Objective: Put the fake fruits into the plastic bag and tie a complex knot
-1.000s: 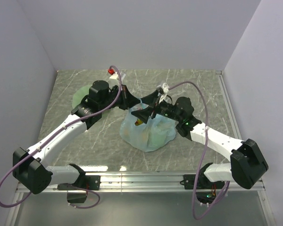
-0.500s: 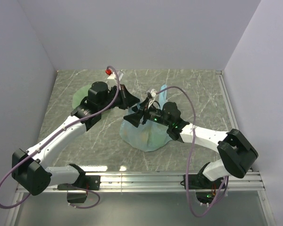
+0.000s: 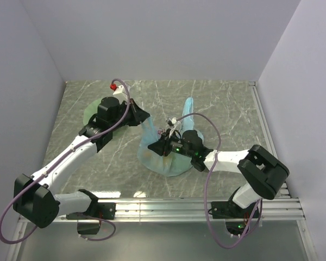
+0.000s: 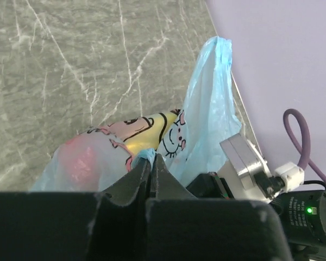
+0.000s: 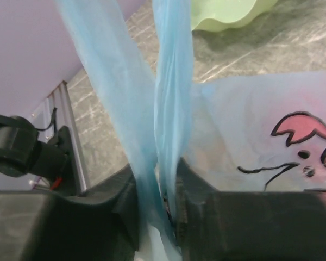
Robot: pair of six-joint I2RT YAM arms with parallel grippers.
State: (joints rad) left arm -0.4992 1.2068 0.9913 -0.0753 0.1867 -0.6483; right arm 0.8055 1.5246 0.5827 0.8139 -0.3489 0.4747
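Note:
The light-blue plastic bag [image 3: 171,159] sits mid-table with the fake fruits inside; a yellow one [image 4: 148,132] and a red one [image 4: 79,157] show through its printed skin. My left gripper [image 3: 143,116] is at the bag's upper left, shut on a pinch of blue film [image 4: 146,154]. My right gripper [image 3: 155,148] lies low across the bag's top, its jaws pressed onto two stretched handle strands [image 5: 171,103]. Another handle loop [image 3: 189,107] stands up free behind the right wrist.
The pale green wavy-edged dish [image 3: 89,113] lies at the left under the left arm, and its rim [image 5: 228,13] shows at the top of the right wrist view. The rail [image 3: 206,205] runs along the near edge. Walls close off the left, back and right.
My right gripper has swung left and down onto the bag and closed from wide open onto the handle strands. The left gripper has drawn back to the left, staying shut.

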